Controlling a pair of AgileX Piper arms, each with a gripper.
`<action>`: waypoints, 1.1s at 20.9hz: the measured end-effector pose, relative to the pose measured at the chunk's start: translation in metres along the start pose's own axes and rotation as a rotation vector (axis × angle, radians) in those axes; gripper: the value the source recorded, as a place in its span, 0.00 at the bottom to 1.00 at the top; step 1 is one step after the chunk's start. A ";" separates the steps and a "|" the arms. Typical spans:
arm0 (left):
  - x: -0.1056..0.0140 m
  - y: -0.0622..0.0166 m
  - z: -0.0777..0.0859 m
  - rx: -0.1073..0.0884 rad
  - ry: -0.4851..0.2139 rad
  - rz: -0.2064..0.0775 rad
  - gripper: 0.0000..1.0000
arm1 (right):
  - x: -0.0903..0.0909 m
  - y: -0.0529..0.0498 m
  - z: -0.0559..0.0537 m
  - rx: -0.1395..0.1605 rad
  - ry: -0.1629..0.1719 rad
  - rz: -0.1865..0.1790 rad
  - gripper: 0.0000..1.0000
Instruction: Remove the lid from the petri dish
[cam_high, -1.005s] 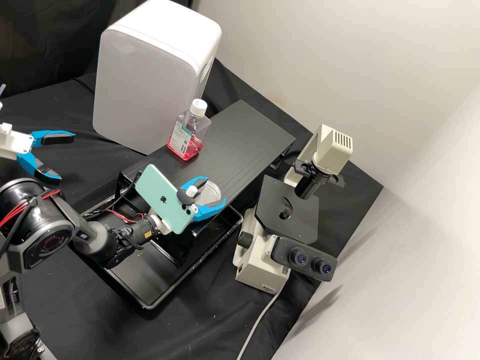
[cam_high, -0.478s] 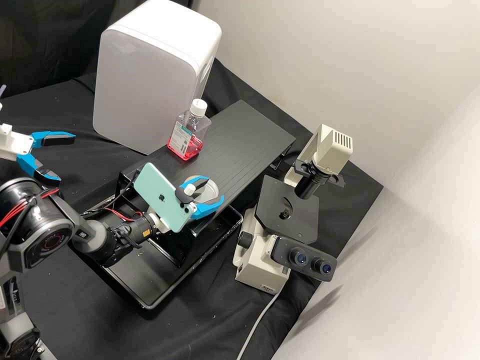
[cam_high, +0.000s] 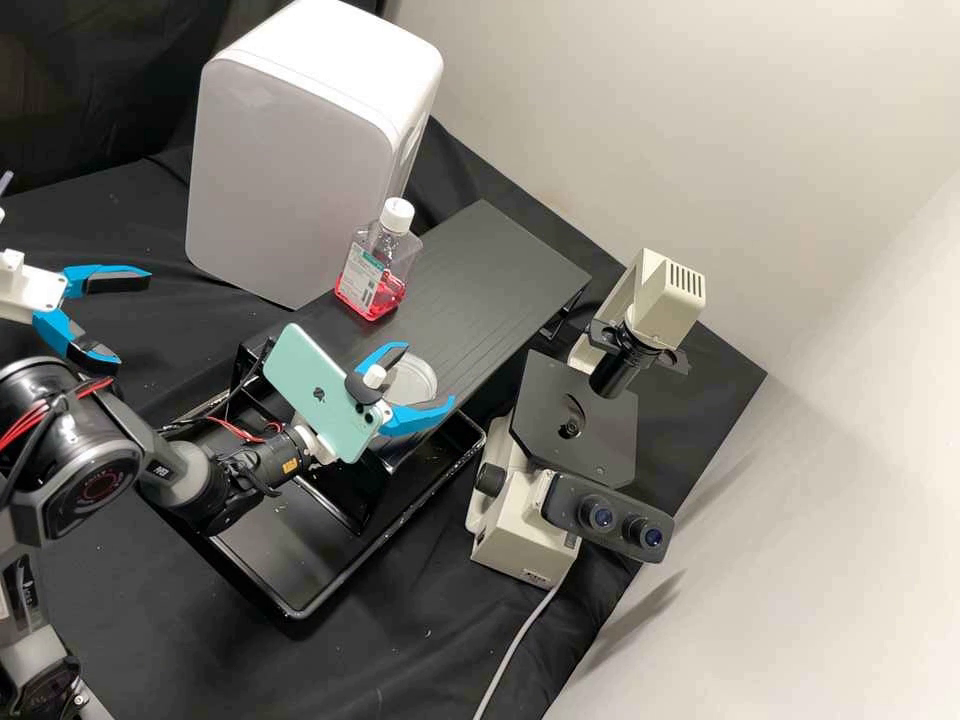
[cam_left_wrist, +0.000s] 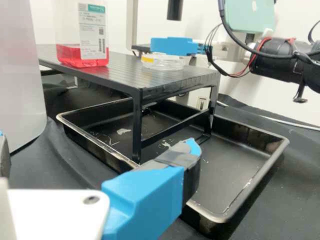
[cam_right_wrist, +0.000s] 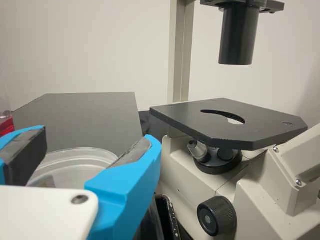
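Note:
The clear petri dish (cam_high: 410, 380) with its lid on sits at the near end of the black shelf (cam_high: 480, 280). My right gripper (cam_high: 428, 376) is level with it, its blue fingers spread open to either side of the dish. In the right wrist view the dish (cam_right_wrist: 75, 161) lies between the two pads (cam_right_wrist: 134, 150). The left wrist view shows the dish (cam_left_wrist: 162, 61) from afar, beside the right arm's blue finger (cam_left_wrist: 175, 45). My left gripper (cam_high: 133, 312) hangs open at the far left above the bench, holding nothing.
A flask of red liquid (cam_high: 372, 265) stands at the shelf's left edge, in front of a white box (cam_high: 300, 140). The shelf straddles a black tray (cam_high: 300, 585). A microscope (cam_high: 590, 440) stands close to the right of the dish.
The right gripper's fingers narrowed around the dish half a second ago and have since spread wider. The right arm has drawn slightly back to the left. The dish has stayed on the shelf.

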 end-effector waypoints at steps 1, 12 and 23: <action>0.000 -0.0006 0.000 -0.001 -0.001 -0.003 1.00 | 0.000 0.000 0.000 0.000 0.000 0.000 1.00; 0.000 -0.0006 0.000 -0.001 -0.001 -0.003 1.00 | -0.003 -0.001 0.000 -0.002 0.002 -0.006 1.00; 0.000 -0.0008 0.001 0.006 -0.005 -0.004 1.00 | -0.004 -0.008 -0.007 0.002 0.026 -0.032 1.00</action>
